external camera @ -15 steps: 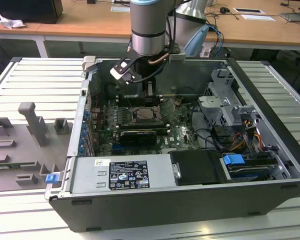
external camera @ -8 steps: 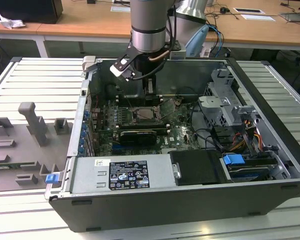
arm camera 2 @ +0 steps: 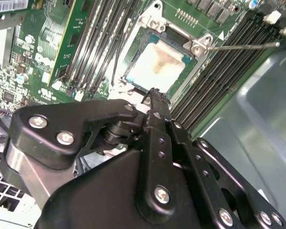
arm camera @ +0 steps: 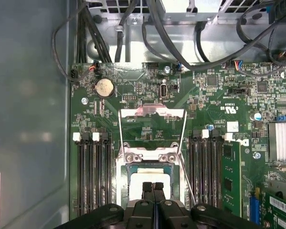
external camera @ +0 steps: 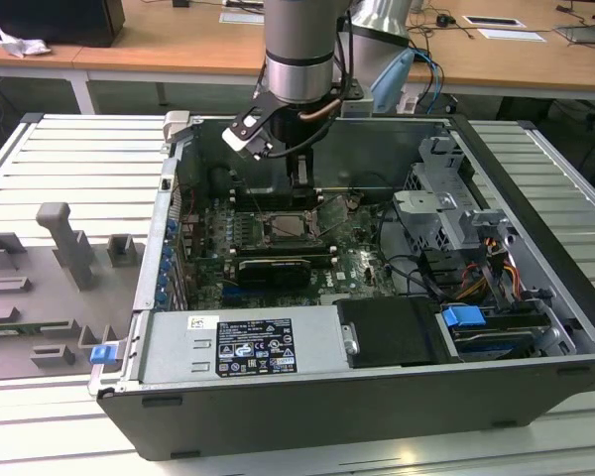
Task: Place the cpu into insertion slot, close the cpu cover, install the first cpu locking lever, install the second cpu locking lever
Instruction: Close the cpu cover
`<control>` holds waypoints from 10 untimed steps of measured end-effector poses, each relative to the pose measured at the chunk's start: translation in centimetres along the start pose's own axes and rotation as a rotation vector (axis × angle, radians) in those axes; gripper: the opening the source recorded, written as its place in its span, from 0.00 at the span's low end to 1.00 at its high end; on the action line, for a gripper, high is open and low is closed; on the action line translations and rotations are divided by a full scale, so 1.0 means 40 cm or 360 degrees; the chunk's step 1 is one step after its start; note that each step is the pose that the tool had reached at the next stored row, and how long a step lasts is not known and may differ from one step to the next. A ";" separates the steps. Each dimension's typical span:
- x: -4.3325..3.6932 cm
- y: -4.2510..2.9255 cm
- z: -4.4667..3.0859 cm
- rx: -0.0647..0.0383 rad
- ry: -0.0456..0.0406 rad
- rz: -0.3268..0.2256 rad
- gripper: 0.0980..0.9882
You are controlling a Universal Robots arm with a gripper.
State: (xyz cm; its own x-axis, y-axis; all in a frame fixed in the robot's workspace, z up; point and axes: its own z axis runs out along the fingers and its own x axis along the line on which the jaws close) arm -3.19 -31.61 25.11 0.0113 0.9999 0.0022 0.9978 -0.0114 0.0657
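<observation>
The chip (arm camera: pixel 150 177) already lies in the socket (arm camera: pixel 128 157), so closing the cover (arm camera: pixel 152 112) looks to be the step in hand. The gripper (arm camera: pixel 152 187), fingers pressed together and empty, is poised at the chip. The cover, raised beyond the socket, probably needs pushing down.

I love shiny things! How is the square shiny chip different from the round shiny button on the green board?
The cpu is square; the coin battery is round. The cpu looks bigger than the coin battery. The cpu sits right by the gripper; the coin battery sits farther off. Both are flat and silvery.
</observation>
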 end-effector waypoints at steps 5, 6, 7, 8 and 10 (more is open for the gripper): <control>0.000 0.002 -0.034 0.0000 0.0000 0.0000 0.01; 0.000 0.003 -0.039 0.0000 0.0000 0.0000 0.01; 0.000 0.003 -0.043 0.0000 0.0000 0.0000 0.01; 0.000 0.003 -0.047 0.0000 0.0000 0.0000 0.01; 0.000 0.004 -0.057 0.0000 0.0000 0.0000 0.01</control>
State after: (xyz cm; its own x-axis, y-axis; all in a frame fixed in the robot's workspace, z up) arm -3.18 -31.61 27.38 0.0114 0.9999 0.0025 0.9978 -0.0115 0.0658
